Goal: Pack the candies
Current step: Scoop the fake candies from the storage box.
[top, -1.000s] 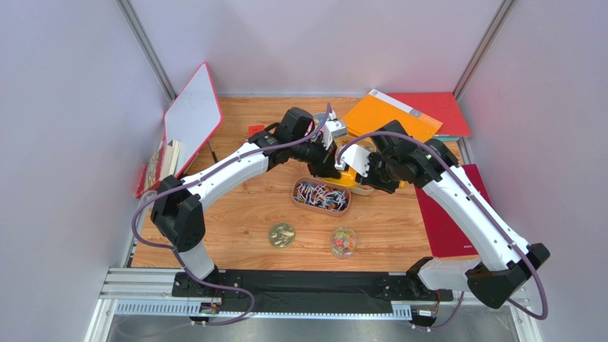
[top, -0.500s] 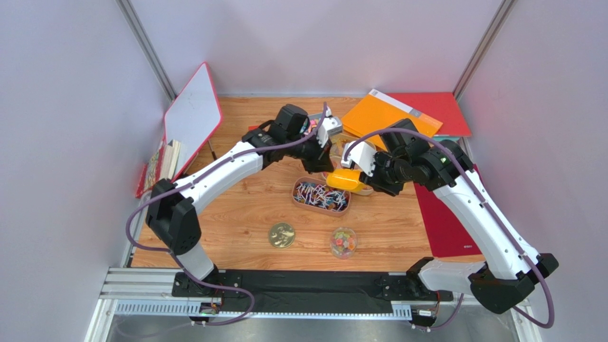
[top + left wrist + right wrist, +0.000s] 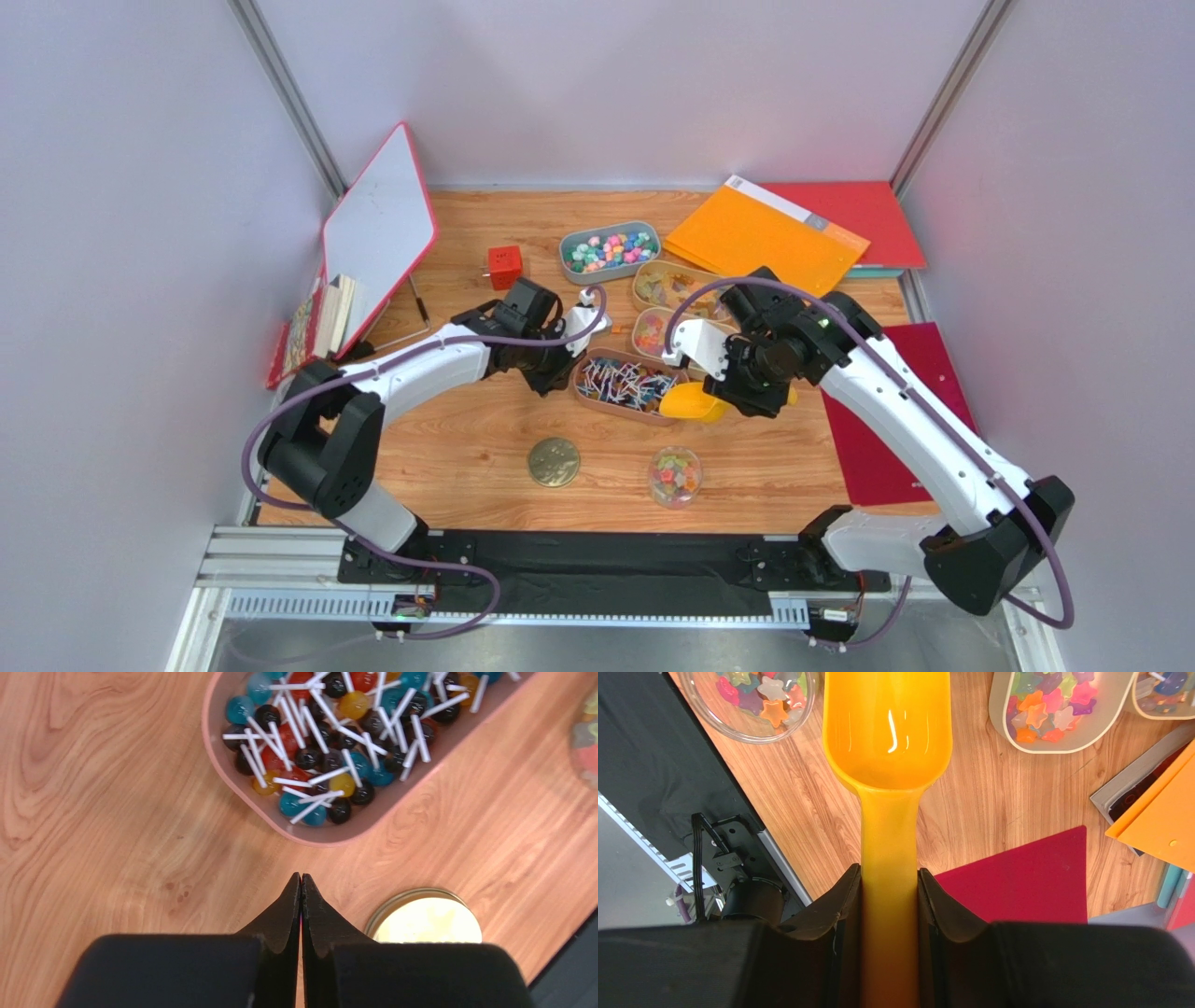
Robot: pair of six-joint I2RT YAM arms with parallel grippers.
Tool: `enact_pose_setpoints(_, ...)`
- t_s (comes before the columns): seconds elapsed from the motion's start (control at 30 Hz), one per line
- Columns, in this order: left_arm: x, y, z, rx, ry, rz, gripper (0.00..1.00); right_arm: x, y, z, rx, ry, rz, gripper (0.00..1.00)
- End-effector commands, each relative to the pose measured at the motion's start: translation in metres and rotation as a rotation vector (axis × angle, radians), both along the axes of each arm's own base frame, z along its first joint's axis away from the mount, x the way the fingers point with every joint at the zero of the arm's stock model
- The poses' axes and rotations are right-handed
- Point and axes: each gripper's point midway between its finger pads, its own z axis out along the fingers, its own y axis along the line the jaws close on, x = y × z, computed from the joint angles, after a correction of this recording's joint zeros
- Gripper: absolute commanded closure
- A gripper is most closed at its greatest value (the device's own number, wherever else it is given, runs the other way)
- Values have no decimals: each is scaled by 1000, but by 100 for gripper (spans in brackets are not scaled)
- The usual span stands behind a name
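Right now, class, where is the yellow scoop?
In the top view the yellow scoop is right of centre, held by the right gripper, at the right end of the lollipop tray and just beyond the small candy bowl.

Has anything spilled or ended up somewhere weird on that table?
No spill visible. The only oddities: a gold lid lies alone on the wood near an open bowl of gummies, and a whiteboard leans tilted against the left wall.

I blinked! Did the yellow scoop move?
Yes. The scoop came toward the arms' bases, from the far corner of the lollipop tray to its near right end.
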Motion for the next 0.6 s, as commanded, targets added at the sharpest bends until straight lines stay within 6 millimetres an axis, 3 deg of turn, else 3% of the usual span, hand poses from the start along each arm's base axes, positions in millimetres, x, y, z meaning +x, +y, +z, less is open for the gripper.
enact_pose_setpoints(0.0,34,-11,11,-42,-123,38,100,12,-1,-1,-64,-6,6,100)
enact_pose_setpoints(0.33,35,-27,-2,-84,-42,20,100,41,-3,-14,-196,-12,-8,100)
enact_pose_setpoints(0.57,22,-38,-8,-129,50,-20,100,55,-2,-20,-276,13,-6,100)
